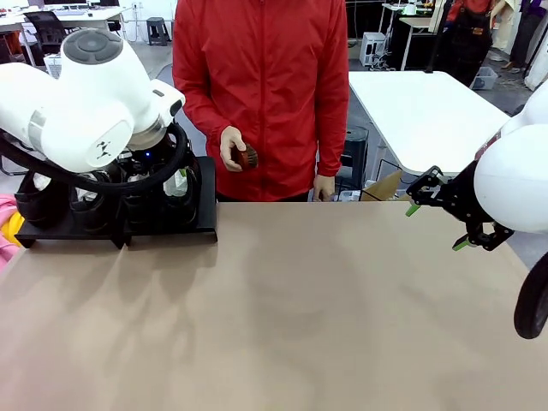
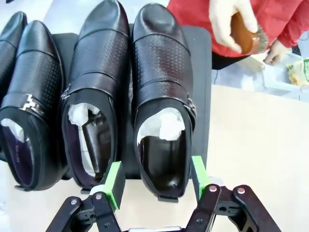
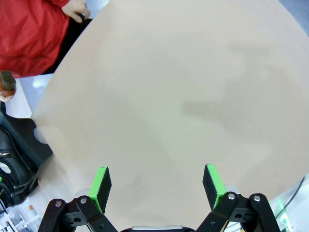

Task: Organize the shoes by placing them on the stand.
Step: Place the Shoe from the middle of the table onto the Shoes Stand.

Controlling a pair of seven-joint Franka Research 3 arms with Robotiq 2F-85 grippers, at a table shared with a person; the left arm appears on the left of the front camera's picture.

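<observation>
A: Front view first. On the stand [image 1: 201, 224]?
B: Black shoes [image 1: 86, 210] in a row at the table's [image 1: 300, 317] far left, mostly hidden behind the left arm; count impossible from here. Left gripper buried behind its own arm, state not readable. Right gripper [image 1: 437, 225] out at the right, above the table edge, fingers spread, holding nothing. Small brown brush [image 1: 247, 157] in the person's hand [image 1: 233, 147].

A: Left wrist view?
B: Four shoes [image 2: 161, 96] counted on the stand [image 2: 203, 87], side by side, toes pointing away, white paper stuffing inside. Two perforated ones in the middle and right, two more at the left, the outermost cut off by the frame. Left gripper [image 2: 155, 176] spread, green pads to either side of the rightmost shoe's heel, just beside it; contact not certain, no clamping seen.

A: Right wrist view?
B: Bare tan tabletop [image 3: 183, 96]. Right gripper [image 3: 157, 186] wide apart, empty, touching nothing. Stand corner [image 3: 29, 145] with a shoe [image 3: 7, 162] at the left edge.
</observation>
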